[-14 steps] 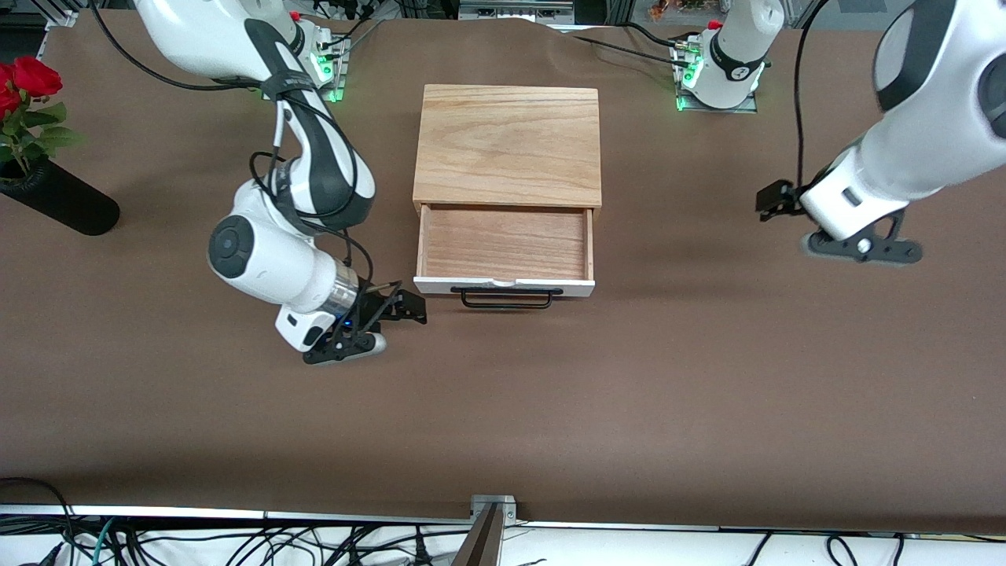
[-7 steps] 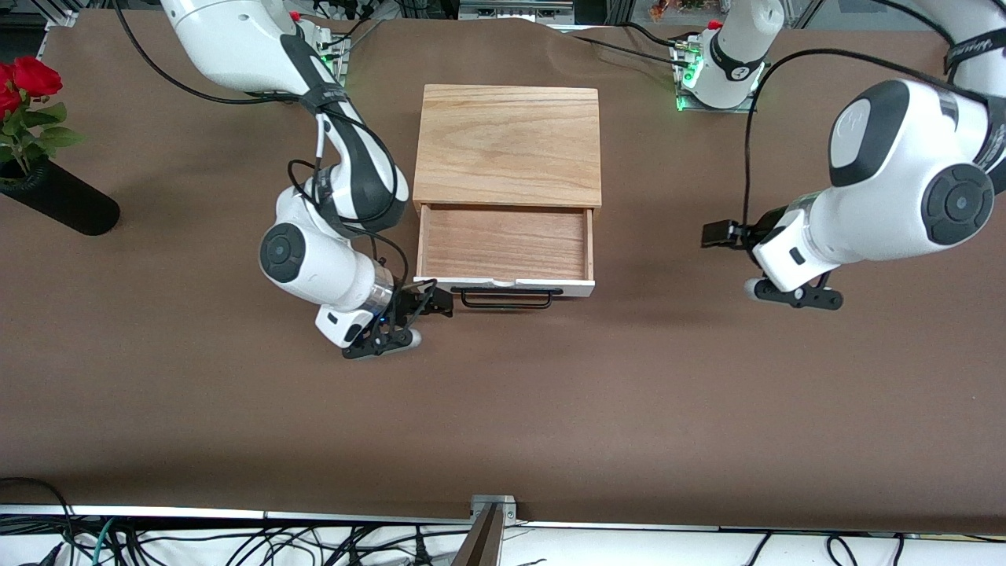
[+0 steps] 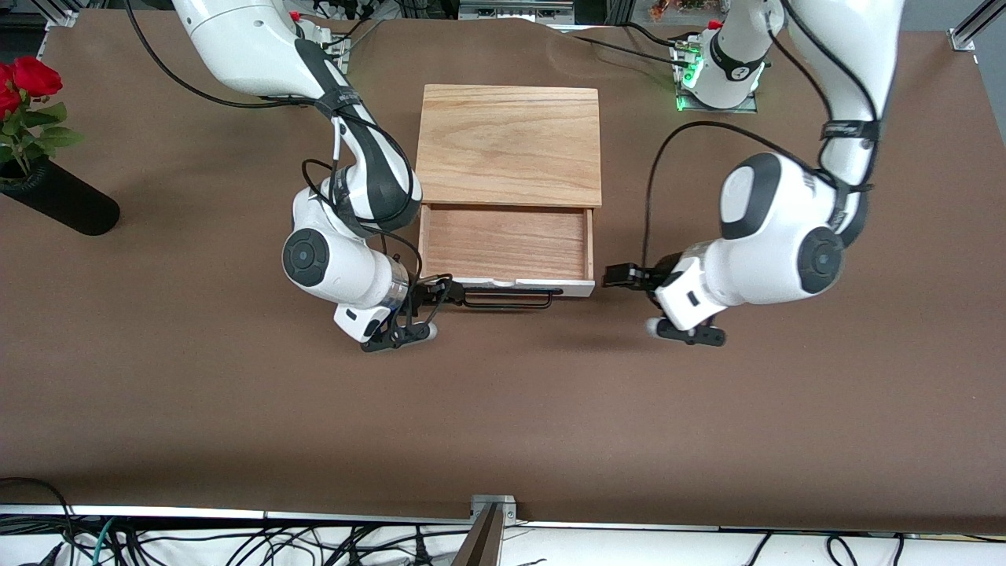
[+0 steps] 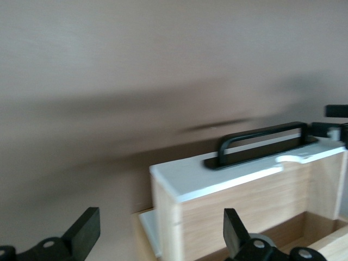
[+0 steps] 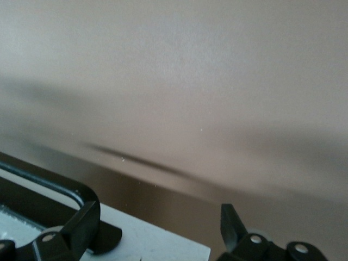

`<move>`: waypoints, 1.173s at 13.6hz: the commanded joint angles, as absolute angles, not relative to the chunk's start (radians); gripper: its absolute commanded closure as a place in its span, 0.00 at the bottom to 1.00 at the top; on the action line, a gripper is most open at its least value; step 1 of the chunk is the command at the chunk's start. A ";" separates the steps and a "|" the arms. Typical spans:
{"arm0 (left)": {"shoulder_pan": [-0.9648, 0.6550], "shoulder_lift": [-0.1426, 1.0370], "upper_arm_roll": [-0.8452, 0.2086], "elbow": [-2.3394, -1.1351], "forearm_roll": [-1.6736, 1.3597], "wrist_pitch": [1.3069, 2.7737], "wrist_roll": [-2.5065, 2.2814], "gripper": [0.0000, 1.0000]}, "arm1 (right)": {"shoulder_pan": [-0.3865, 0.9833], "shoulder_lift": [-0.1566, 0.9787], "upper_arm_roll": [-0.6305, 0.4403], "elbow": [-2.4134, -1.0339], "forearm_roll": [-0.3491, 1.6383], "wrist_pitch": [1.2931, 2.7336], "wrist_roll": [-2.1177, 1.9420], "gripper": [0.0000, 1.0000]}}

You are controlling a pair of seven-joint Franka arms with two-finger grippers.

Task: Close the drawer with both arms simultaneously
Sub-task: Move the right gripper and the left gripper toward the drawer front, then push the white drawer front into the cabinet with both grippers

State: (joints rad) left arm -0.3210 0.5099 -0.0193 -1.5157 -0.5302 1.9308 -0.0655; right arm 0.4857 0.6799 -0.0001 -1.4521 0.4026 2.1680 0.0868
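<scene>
Drawer (image 3: pixel 504 245) was pulled well out of the light-wood box (image 3: pixel 508 145), which sat mid-table toward the base edge, with the white front panel (image 3: pixel 503 286) and black handle (image 3: pixel 506 297) facing the camera-side edge.

Right gripper (image 3: pixel 446 292) was down at the panel's corner toward the right arm's end, fingers spread, one of them right by the handle's end. Left gripper (image 3: pixel 621 275) sat just beside the other corner, fingers (image 4: pixel 87 231) also apart and holding nothing — the left wrist view showed that corner of the panel (image 4: pixel 217 175) between them.

What I'd worry about: neither one looked squarely in front of the panel. If one arm pushed harder or sooner, the tray could skew and jam in its slot, or the whole box could slide toward the bases. An open finger could also snag on the handle.

Table (image 3: pixel 503 424) was covered in plain brown cloth, with a black vase (image 3: pixel 59 206) of red roses (image 3: pixel 23 82) near the right arm's edge — cables hung along the camera-side edge.
</scene>
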 commanded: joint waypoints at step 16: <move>-0.460 0.658 -0.014 -1.517 -0.598 2.126 -0.069 0.00 | 0.488 0.672 0.035 -1.402 0.420 2.003 0.172 0.00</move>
State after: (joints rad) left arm -0.4425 0.6537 -0.0229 -1.5123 -0.5727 2.1439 -0.0730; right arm 0.4858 0.6797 0.0037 -1.4058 0.4033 2.0360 0.1254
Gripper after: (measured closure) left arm 0.000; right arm 0.000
